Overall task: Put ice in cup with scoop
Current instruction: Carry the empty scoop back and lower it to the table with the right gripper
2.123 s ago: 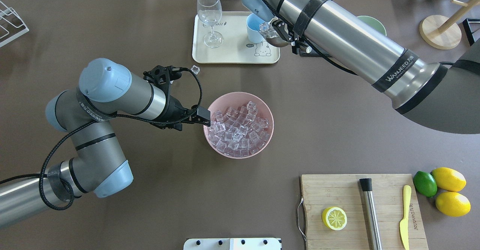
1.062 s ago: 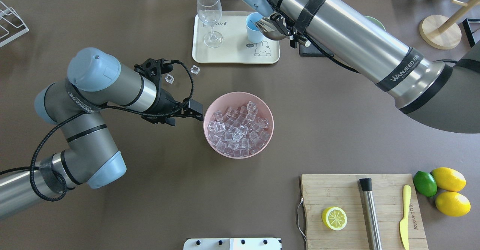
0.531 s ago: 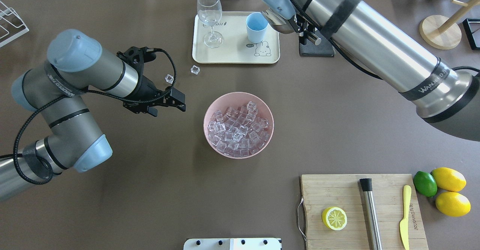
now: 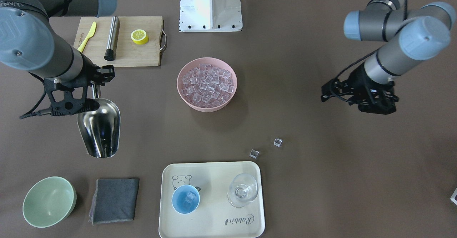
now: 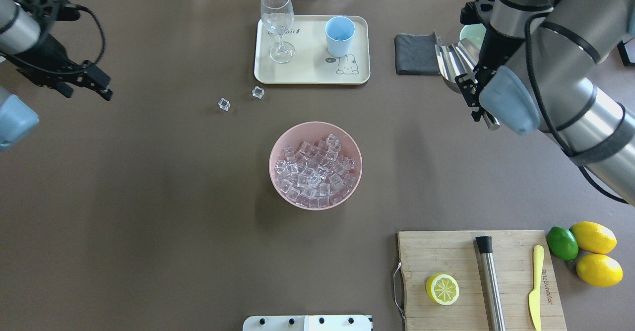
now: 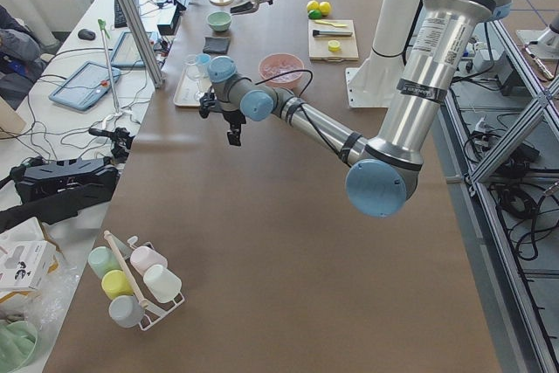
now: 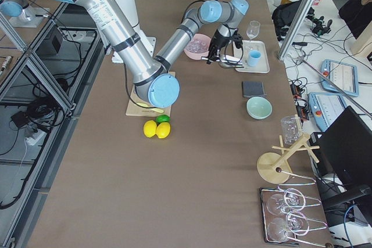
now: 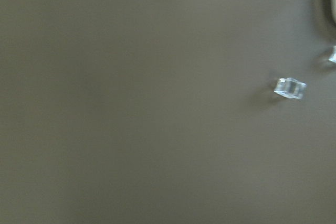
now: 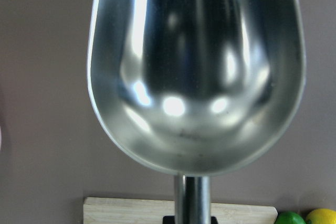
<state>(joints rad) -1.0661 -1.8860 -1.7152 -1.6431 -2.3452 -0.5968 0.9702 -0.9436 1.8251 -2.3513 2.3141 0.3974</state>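
Nearest the robot lay the cutting board (image 4: pixel 142 54). Just beyond it the right claw (image 4: pixel 93 90) was clamped on the handle of the scoop (image 4: pixel 100 127), whose empty trough pointed away from the robot toward the grey cloth (image 4: pixel 114 198). At mid-tabletop (image 4: pixel 303 195) the pink bowl (image 4: pixel 207 107) was heaped with ice (image 4: pixel 209 84). Well off to its side hung the left claw (image 4: pixel 367 100), spread wide open. Farther out, two loose cubes (image 4: pixel 277 142) sat apart from each other on the bare surface, near the tray (image 4: pixel 214 181). On that tray, farthest, stood the cup (image 4: pixel 185 199) with a cube visible inside, beside a wine glass (image 4: pixel 242 195).
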